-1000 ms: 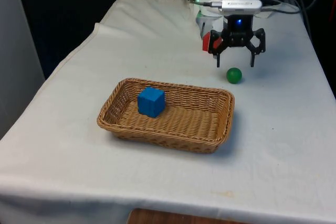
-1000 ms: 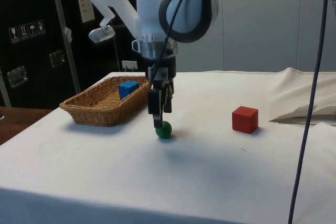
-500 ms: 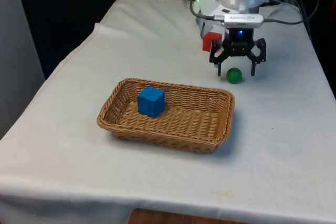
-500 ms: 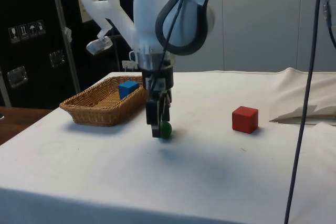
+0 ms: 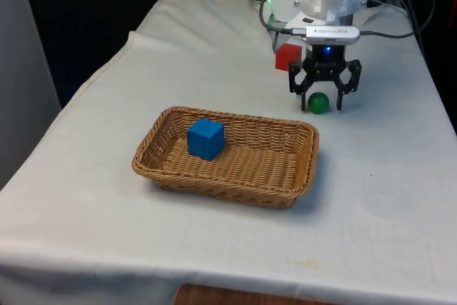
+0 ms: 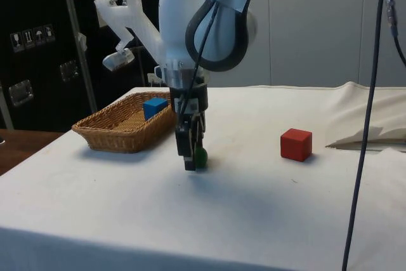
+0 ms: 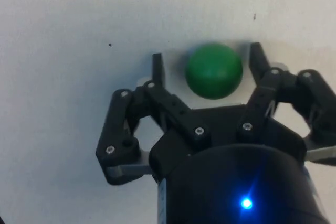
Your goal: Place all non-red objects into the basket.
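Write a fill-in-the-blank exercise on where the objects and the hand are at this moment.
1. The blue cube lies inside the ____.
2. The hand has its open fingers on either side of the ____ ball.
3. The red cube rests on the white ____, outside the basket.

Missing words: basket; green; cloth

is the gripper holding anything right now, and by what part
Nothing is held yet. The open gripper straddles the green ball on the table, one finger on each side, gaps visible.
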`<state>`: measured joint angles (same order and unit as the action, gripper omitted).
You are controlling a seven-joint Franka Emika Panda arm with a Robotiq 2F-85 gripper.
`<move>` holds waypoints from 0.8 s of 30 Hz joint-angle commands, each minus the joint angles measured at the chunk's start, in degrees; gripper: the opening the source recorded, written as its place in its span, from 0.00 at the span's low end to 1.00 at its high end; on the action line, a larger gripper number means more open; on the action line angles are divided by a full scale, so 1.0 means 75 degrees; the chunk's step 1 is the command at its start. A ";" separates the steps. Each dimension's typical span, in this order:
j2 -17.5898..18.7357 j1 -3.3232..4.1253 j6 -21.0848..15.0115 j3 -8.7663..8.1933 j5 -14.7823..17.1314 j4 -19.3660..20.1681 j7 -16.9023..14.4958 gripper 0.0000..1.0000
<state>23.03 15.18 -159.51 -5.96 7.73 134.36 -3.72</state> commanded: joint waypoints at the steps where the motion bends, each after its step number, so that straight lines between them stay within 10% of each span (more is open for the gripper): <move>1: 0.0015 -0.0008 -0.0023 0.0015 0.0008 -0.0008 -0.0023 0.46; 6: 0.0023 -0.0008 -0.0023 0.0015 0.0008 -0.0008 -0.0023 0.00; 24: -0.0626 0.0015 0.0558 -0.0107 -0.0099 -0.0015 -0.0122 0.00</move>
<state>18.51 15.18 -155.62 -6.47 7.45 134.24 -4.81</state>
